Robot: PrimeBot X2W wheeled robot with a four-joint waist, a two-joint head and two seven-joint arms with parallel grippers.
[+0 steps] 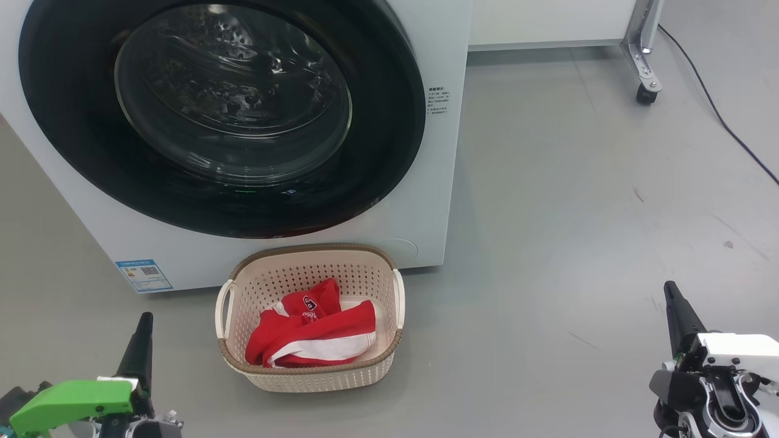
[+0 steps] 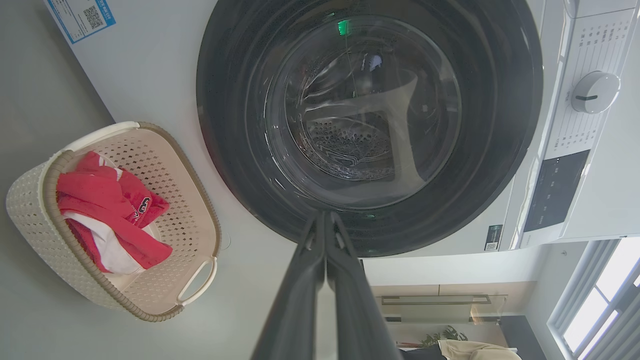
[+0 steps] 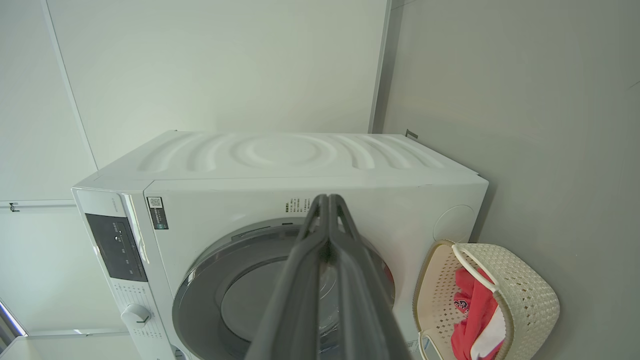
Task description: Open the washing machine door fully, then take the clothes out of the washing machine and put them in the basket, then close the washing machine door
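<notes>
Red clothes [image 1: 313,334] lie in the basket [image 1: 310,378], parked lower centre beneath the closed washing machine door [image 1: 225,109], seemingly for short transfers; left end effector [image 1: 143,328] and right end effector [image 1: 673,299] pinched together, empty.

Red white-striped clothes [image 1: 313,334], cream perforated basket [image 1: 316,374], glossy black door [image 1: 389,140]

Washing machine [image 1: 435,201]: white front-loader. Washing machine door [image 1: 73,121]: round, glossy black, bulging glass centre, apparently shut flush against the front, though glare blurs the seam. Basket [image 1: 304,378]: cream, perforated, brown rim, upright on the floor just before the machine. Clothes [image 1: 316,334]: red, white-striped, crumpled inside the basket.
</notes>
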